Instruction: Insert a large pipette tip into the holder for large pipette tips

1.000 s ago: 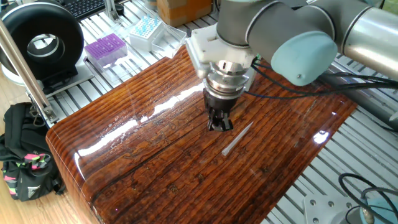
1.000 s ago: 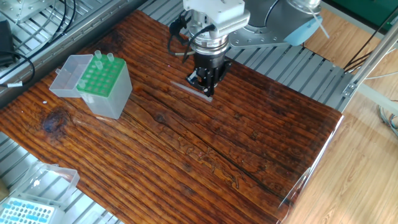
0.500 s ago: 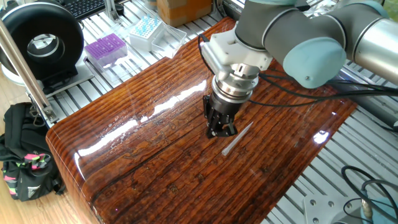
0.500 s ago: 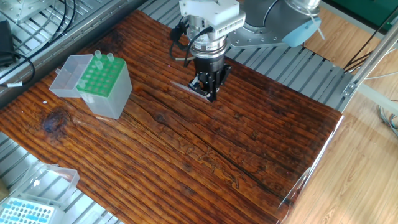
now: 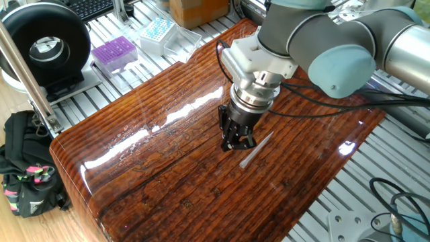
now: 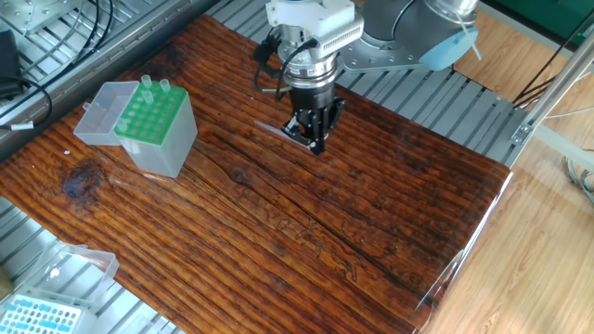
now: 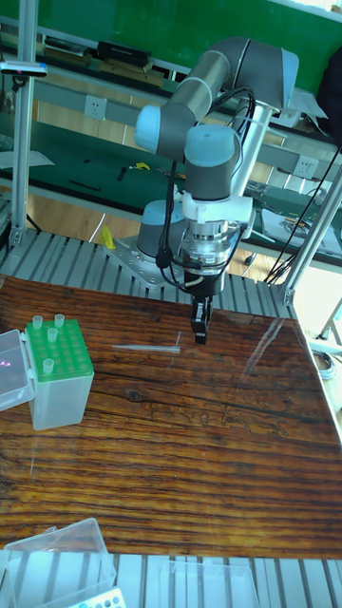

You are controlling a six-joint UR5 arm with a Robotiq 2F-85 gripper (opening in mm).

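The large pipette tip [image 5: 257, 149] [image 6: 275, 130] [image 7: 145, 349] lies flat on the dark wooden table, a slim whitish cone. My gripper [image 5: 236, 142] [image 6: 314, 143] [image 7: 199, 333] points down just above the wood at the tip's wide end, its black fingers a little apart with nothing between them. The holder for large pipette tips [image 6: 154, 126] [image 7: 59, 374], a white box with a green grid top, stands off to the left with four tips upright in it. It is out of the one fixed view.
The holder's clear lid [image 6: 99, 111] hangs open at its side. A purple-topped box [image 5: 114, 52] and a blue-topped box [image 5: 158, 31] sit beyond the table's edge. A black round device [image 5: 44, 44] and a bag [image 5: 27, 171] lie off to the side.
The wrist has shifted sideways and the gripper has sunk slightly closer to the wood beside the tip's wide end. The pipette tip has not moved.
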